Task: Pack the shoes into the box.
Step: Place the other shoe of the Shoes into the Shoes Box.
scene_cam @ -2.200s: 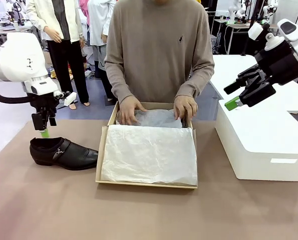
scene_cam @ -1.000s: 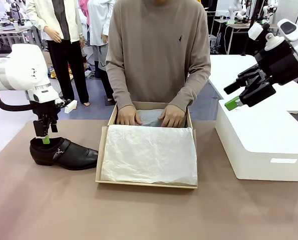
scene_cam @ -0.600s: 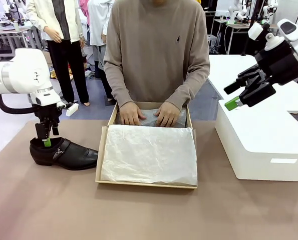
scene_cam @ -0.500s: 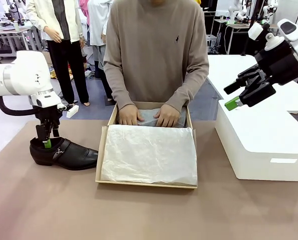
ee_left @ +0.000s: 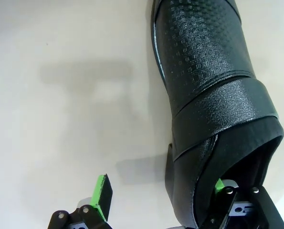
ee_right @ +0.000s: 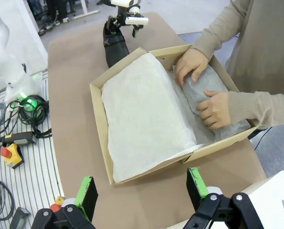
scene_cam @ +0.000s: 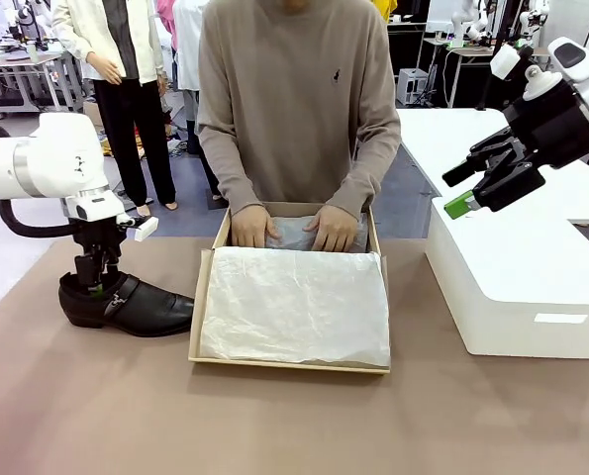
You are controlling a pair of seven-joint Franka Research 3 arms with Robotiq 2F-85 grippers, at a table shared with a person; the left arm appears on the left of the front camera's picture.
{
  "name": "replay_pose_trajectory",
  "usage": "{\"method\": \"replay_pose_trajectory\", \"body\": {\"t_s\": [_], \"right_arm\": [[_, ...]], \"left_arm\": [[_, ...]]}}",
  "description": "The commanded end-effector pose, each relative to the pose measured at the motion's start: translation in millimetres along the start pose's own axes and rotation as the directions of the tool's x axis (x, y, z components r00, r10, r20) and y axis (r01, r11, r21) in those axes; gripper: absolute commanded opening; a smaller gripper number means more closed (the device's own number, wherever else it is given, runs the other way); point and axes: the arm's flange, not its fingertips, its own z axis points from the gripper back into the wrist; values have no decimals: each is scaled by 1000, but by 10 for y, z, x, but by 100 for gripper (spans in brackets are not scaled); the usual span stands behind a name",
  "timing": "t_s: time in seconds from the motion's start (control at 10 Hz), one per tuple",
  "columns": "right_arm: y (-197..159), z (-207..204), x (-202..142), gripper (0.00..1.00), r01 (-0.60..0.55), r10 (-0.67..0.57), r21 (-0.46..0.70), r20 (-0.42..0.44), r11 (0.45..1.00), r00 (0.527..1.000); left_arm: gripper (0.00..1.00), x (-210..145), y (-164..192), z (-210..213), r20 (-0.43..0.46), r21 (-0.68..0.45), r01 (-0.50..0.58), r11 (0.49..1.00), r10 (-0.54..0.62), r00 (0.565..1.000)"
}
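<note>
One glossy black shoe [scene_cam: 128,305] lies on its sole at the table's left, toe toward the box. My left gripper [scene_cam: 94,288] is down at its heel, open. In the left wrist view one green-padded finger [ee_left: 101,192] stands outside the shoe [ee_left: 213,90] and the other finger [ee_left: 224,186] is inside its opening, so the jaws straddle the shoe's side wall. The brown cardboard box [scene_cam: 203,297] sits mid-table, lined with white tissue [scene_cam: 294,305]. My right gripper [scene_cam: 469,188] hangs open, high over the white box, holding nothing.
A person at the far side presses both hands [scene_cam: 251,228] [scene_cam: 334,230] on a grey paper bundle [ee_right: 204,88] at the box's far end. A large white rounded box [scene_cam: 517,287] stands at the right. Bare table lies in front of the cardboard box.
My left gripper has come down from above the shoe onto its heel, one finger going into the opening. The person's hands shifted closer together in the box. The right arm stayed still.
</note>
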Motion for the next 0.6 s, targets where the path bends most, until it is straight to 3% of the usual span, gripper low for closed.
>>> {"method": "replay_pose_trajectory", "body": {"t_s": [0.0, 0.4, 0.5], "right_arm": [[-23, -18, 12, 100, -22, 22, 11, 32, 1000, 999], [-23, -18, 12, 100, -22, 22, 11, 32, 1000, 999], [-23, -18, 12, 100, -22, 22, 11, 32, 1000, 999]], "left_arm": [[77, -18, 15, 39, 30, -17, 13, 1000, -13, 999], [1, -6, -17, 87, 19, -12, 9, 1000, -9, 1000], [0, -8, -22, 89, 17, -11, 7, 1000, -7, 1000]]}}
